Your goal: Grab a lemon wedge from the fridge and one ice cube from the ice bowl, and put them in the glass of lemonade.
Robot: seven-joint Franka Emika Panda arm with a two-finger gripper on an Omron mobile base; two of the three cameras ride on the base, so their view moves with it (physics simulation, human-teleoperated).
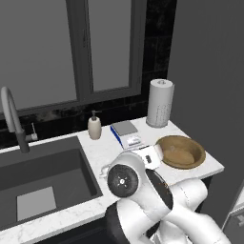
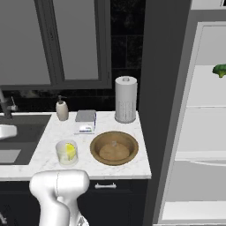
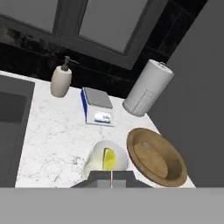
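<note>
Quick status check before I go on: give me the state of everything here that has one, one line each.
fridge: door open, white shelves showing.
glass of lemonade: upright on the counter, filled, wedge inside.
lemon wedge: in the glass.
ice bowl: upright beside the glass, no ice cube clearly visible.
paper towel roll: standing upright.
soap bottle: upright.
broccoli floret: on an upper fridge shelf.
faucet: no water running.
claw: open or shut unclear.
</note>
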